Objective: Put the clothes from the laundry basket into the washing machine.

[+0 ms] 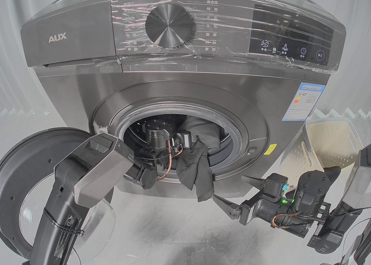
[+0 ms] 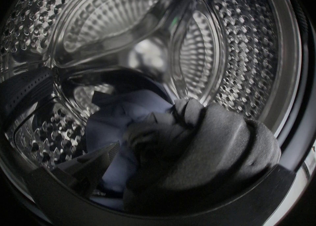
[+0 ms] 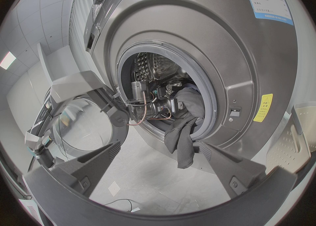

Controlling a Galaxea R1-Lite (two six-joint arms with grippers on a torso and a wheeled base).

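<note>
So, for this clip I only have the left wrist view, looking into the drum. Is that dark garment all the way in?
Observer: No. In the head view, part of the dark garment hangs out over the door rim and down the front of the washing machine.
Operator: Is the right gripper anywhere near it?
Observer: The right gripper is outside the machine, low and just to the right of the hanging cloth. It is open and empty.
Operator: And the basket?
Observer: The laundry basket stands at the machine's right. No clothes show in the visible part of its inside, but the right arm hides its bottom.
</note>
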